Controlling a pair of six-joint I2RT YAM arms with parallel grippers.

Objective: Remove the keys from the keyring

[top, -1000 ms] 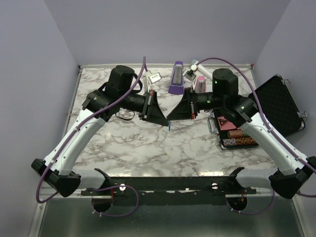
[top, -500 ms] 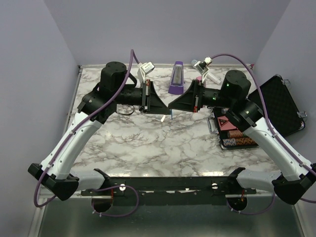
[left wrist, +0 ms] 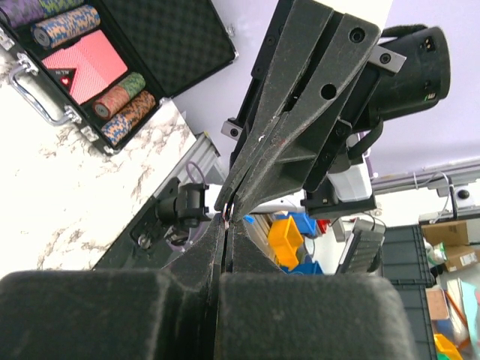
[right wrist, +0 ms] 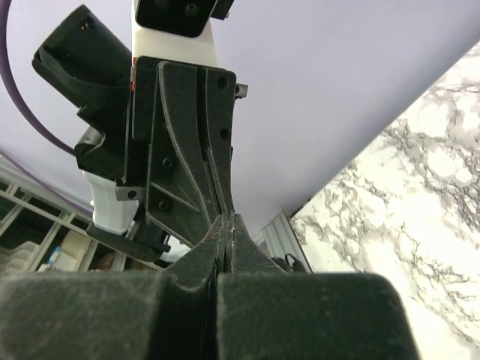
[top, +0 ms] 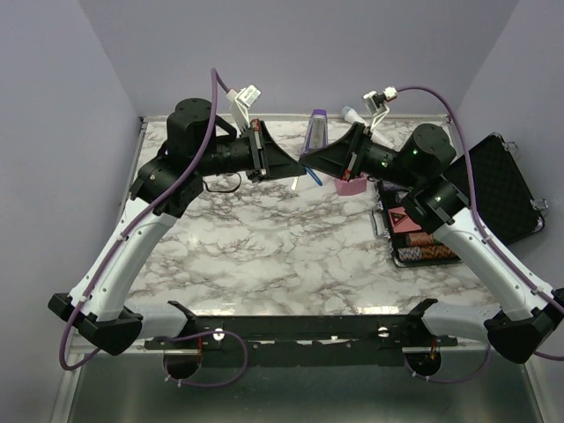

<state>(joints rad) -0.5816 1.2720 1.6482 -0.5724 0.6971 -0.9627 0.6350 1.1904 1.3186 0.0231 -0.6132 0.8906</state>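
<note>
- Well, my left tool (top: 290, 173) hung raised over the marbled tabletop (top: 264, 256), pointing right. Its fingers were pressed together, and my left wrist view showed only a hairline seam between them.
- The keys (top: 313, 176) dangled in the air right where the two tips met, clear of the tabletop. The blue head hung below my right tip and a small pale bit below my left tip.
- Both tools pinched at that bunch, though the exact grip was too small to make out in either wrist view.
- A purple metronome (top: 315, 132) stood upright just behind the meeting point, near the far edge.
- My right tool (top: 307, 164) pointed left and slightly up, its fingers closed tight too, tip to tip with the left one.
- A pink metronome (top: 351, 185) sat on the tabletop under my right tool's body.
- Farther right, an open black case (top: 493, 181) lay at the tabletop's edge, holding stacks of chips (top: 427, 254) and a red card (top: 401, 218).
</note>
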